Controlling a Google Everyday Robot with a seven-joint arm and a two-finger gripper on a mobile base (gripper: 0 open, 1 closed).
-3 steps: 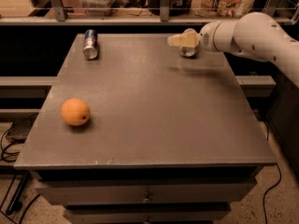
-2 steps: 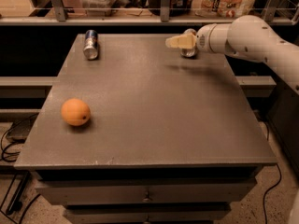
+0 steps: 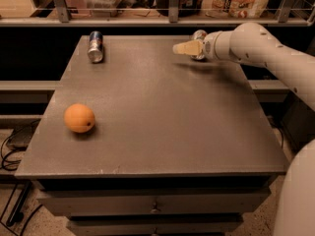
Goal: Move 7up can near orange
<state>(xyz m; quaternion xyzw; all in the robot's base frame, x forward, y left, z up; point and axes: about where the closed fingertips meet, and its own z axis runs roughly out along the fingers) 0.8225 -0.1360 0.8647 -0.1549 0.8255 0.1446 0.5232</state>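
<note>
Moved: gripper (image 3: 183, 48) edged slightly toward the side of the orange (image 3: 79, 118) since a second ago | State: open or closed cannot be told | Place: over grey surface (image 3: 162, 127), far beyond and right of orange | 7up can (image 3: 199, 34): partly hidden behind gripper, well apart from orange | blue-and-silver can (image 3: 95, 46): lying on its side beyond orange

Dim warm light is falling from above. Far right, the tool (image 3: 179, 48) is casting a soft shadow on the surface (image 3: 162, 127) below it; the near-left orange (image 3: 79, 117) is throwing a short shadow rightward.
</note>
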